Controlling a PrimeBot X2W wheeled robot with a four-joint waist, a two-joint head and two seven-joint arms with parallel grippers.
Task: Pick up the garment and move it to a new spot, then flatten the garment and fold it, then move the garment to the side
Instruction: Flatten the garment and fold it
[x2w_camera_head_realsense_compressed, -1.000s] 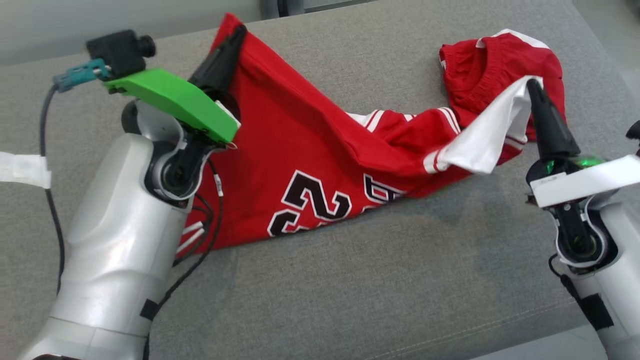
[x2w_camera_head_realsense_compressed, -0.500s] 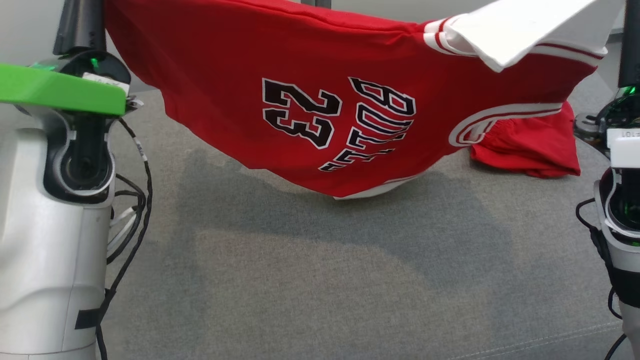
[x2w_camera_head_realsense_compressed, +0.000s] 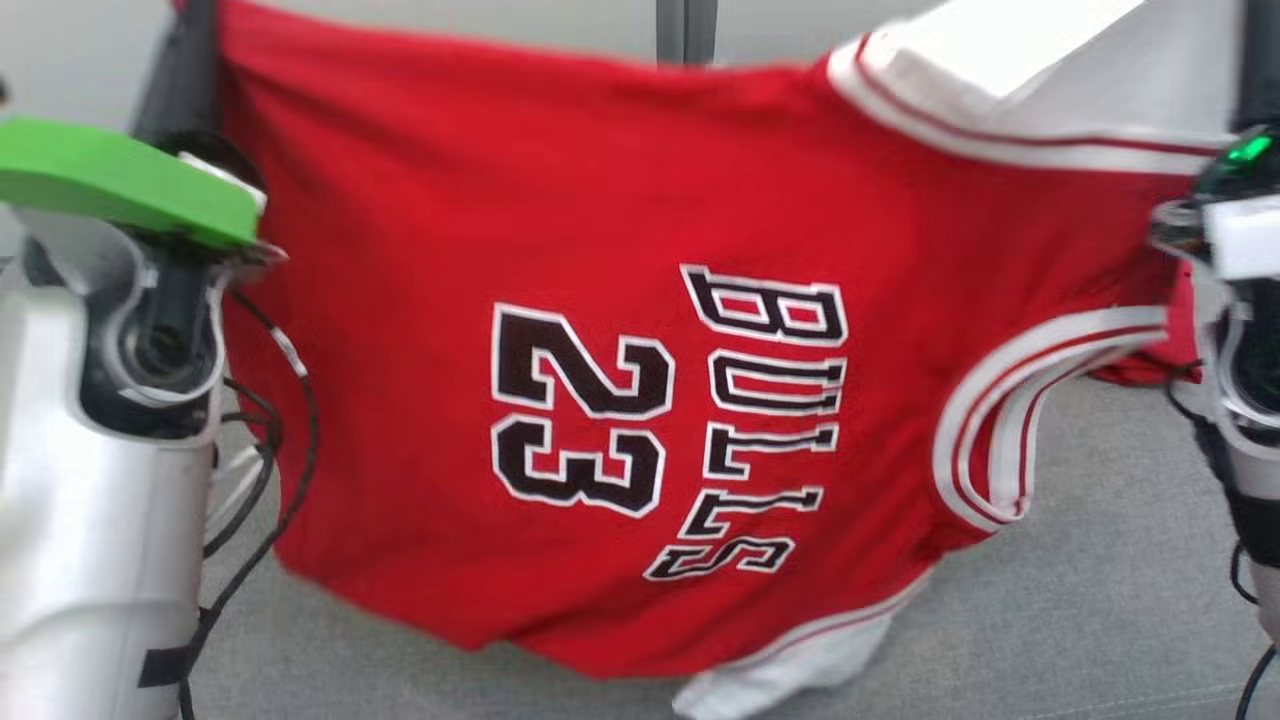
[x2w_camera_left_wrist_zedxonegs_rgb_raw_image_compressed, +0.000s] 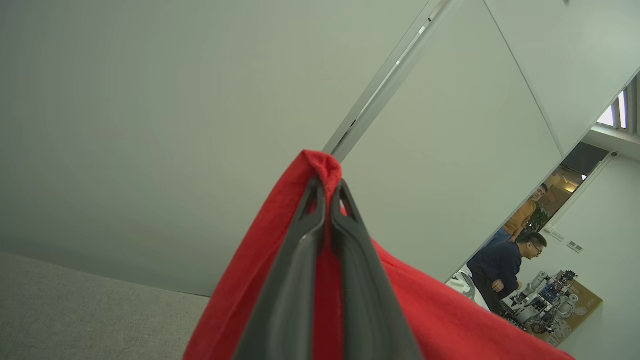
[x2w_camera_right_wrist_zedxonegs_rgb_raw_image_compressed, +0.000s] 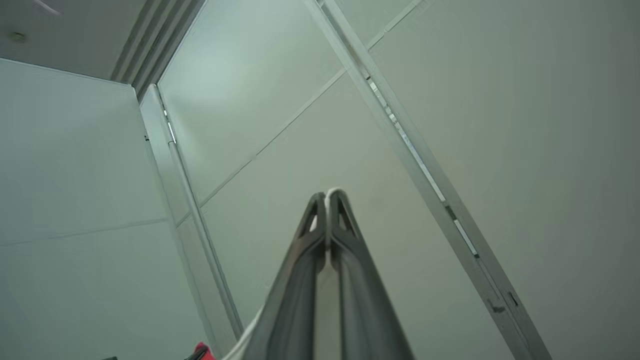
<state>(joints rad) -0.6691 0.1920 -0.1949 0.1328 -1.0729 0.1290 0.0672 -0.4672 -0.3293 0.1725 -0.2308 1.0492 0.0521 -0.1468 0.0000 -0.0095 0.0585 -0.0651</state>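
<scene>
Red garment (x2w_camera_head_realsense_compressed: 600, 250) hangs from left end effector (x2w_camera_left_wrist_zedxonegs_rgb_raw_image_compressed: 329, 186) and, seemingly, right end effector (x2w_camera_right_wrist_zedxonegs_rgb_raw_image_compressed: 327, 196).

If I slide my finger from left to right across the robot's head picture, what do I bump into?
Silver left arm → then, on the red jersey: number 23 → BULLS lettering → white-striped armhole → right arm.

HEAD cam: faces fwd, close on held-up garment (x2w_camera_head_realsense_compressed: 400, 300) | L WRIST cam: looks up along left tool (x2w_camera_left_wrist_zedxonegs_rgb_raw_image_compressed: 328, 190) at wall (x2w_camera_left_wrist_zedxonegs_rgb_raw_image_compressed: 150, 100), v. near garment corner | R WRIST cam: looks up along right tool (x2w_camera_right_wrist_zedxonegs_rgb_raw_image_compressed: 327, 197) at wall | SHARED: head + L wrist, garment
</scene>
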